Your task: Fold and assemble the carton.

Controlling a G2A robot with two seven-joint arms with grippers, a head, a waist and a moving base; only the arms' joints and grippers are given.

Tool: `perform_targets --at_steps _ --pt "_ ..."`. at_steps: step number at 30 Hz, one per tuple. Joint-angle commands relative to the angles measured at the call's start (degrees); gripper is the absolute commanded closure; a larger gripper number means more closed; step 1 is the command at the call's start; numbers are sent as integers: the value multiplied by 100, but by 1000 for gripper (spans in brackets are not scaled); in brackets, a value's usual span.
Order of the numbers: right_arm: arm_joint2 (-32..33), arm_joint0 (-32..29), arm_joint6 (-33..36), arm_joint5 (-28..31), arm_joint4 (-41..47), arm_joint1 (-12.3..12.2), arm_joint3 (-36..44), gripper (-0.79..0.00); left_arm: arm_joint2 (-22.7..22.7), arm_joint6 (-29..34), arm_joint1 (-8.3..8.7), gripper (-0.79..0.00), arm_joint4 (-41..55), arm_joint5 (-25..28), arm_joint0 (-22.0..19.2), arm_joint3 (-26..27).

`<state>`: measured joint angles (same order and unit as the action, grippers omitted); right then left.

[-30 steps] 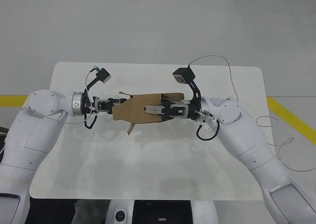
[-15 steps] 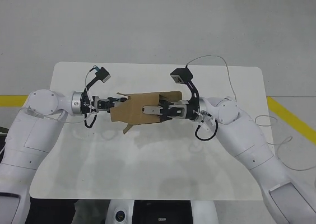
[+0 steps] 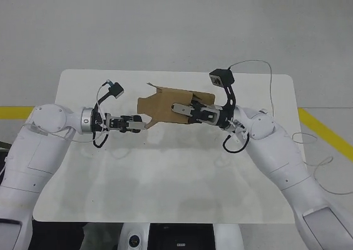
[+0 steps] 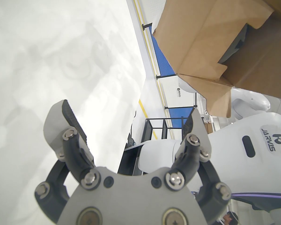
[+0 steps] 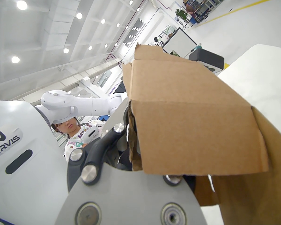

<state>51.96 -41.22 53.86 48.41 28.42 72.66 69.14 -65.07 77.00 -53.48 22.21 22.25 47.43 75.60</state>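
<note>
Over the far half of the desk, the carton hangs from the right end effector alone, clamped on one wall. A second ago the same arm held it nearer the middle. The left end effector sits just beside the carton's corner, spread wide and empty, so a grasp for folding seems likely. The left wrist view shows the carton's open end and loose flaps, which the top view does not reveal.

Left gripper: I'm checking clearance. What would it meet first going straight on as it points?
The left gripper would probably meet the brown cardboard carton at its hanging corner flap; depth unclear.
</note>
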Motion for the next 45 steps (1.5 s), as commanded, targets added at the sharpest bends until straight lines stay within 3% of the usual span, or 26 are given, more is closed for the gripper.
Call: perform_targets --at_steps 1,37,45 --pt "-7 -9 -73 -17 -61 12 6 0 47 31 -11 -785 49 -18 3 63" --pt "-345 163 636 -436 278 217 -304 0 183 99 -52 -785 193 -59 -108 107" --pt "-8 -40 780 -681 174 93 -350 0 188 137 -50 -785 182 -49 -113 -36"
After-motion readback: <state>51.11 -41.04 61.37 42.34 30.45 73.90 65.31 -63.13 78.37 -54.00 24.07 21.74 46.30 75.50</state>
